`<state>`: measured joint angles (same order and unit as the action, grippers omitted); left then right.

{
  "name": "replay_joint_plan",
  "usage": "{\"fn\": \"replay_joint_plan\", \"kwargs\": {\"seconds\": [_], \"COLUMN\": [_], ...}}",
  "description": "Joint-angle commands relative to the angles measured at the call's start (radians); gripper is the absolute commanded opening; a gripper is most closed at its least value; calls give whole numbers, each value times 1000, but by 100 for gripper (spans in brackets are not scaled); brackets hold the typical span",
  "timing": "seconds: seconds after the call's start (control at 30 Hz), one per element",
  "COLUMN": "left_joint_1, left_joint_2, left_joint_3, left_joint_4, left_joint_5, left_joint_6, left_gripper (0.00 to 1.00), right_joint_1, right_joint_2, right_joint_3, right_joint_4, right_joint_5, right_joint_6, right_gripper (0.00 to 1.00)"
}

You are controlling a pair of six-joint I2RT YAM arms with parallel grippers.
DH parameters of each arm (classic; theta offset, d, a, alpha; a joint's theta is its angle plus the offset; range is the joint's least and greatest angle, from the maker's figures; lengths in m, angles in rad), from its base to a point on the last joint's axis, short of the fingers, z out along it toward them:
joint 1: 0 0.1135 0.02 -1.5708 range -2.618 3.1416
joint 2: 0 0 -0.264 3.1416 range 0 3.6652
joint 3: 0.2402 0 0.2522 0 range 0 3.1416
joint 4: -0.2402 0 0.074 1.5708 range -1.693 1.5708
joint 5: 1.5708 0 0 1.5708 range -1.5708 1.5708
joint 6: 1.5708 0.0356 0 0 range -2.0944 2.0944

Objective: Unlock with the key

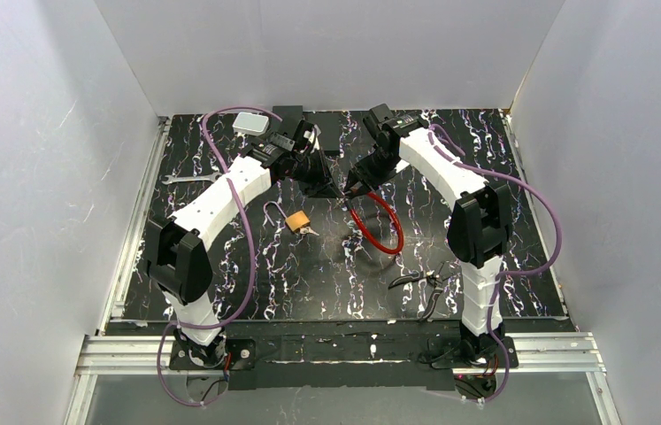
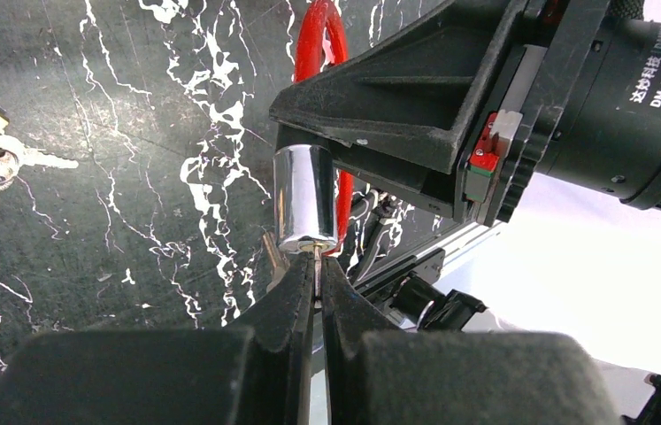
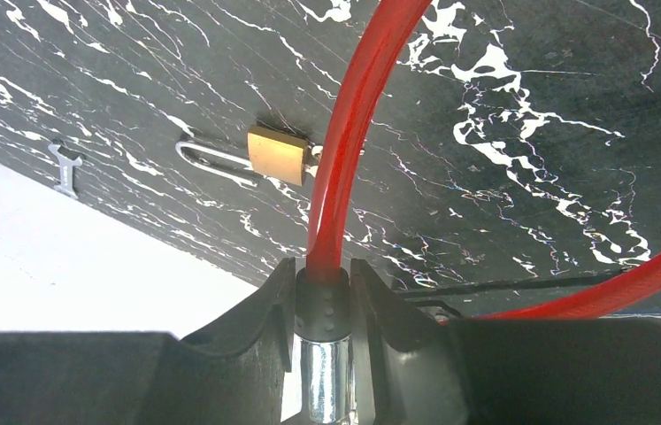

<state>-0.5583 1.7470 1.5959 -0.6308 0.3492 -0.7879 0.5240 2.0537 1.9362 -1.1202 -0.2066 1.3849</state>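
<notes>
The left gripper (image 2: 318, 285) is pinched together on the key (image 2: 318, 259). The key's thin blade runs straight out toward twelve o'clock into the end face of the chrome lock barrel (image 2: 306, 198). The right gripper (image 3: 324, 297) is clamped on that same barrel at the end where the red cable (image 3: 351, 133) enters. For a clean turn, I judge the left wrist should roll about the blade's own axis with no sideways push, while the right hand holds rigid against the twist; any bend could jam the thin key or let it slip. Only the left wrist view shows the key meeting the keyhole, though how deep it sits is hidden. The right wrist view shows instead the cable leaving the barrel toward twelve o'clock, with a brass padlock (image 3: 279, 153) lying beyond at eleven. Only the top view places the joined grippers toward the far middle of the table (image 1: 309, 288), the cable loop trailing to five o'clock of them and pliers (image 1: 428, 282) near the right base.
</notes>
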Motion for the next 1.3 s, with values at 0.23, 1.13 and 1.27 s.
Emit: {"fn": "replay_joint_plan", "kwargs": {"seconds": [0.23,1.13,1.27], "left_joint_1": [3,-104,-126], "left_joint_2": [-14,-2,-25], "left_joint_3": [-2,109,95], "left_joint_4": [38,-64,-59], "left_joint_5": [29,-154,-213], "left_joint_6": [212,650,717], "left_gripper": [0,0,0], "right_joint_1": [1,0,-1], "right_joint_2": [-73,-20,-14], "right_joint_3": [-1,63,70], "right_joint_4": [-19,-126,-137], "right_joint_5": [-28,-61,-63], "right_joint_6": [-37,-108,-116], "right_gripper": [1,1,1]}}
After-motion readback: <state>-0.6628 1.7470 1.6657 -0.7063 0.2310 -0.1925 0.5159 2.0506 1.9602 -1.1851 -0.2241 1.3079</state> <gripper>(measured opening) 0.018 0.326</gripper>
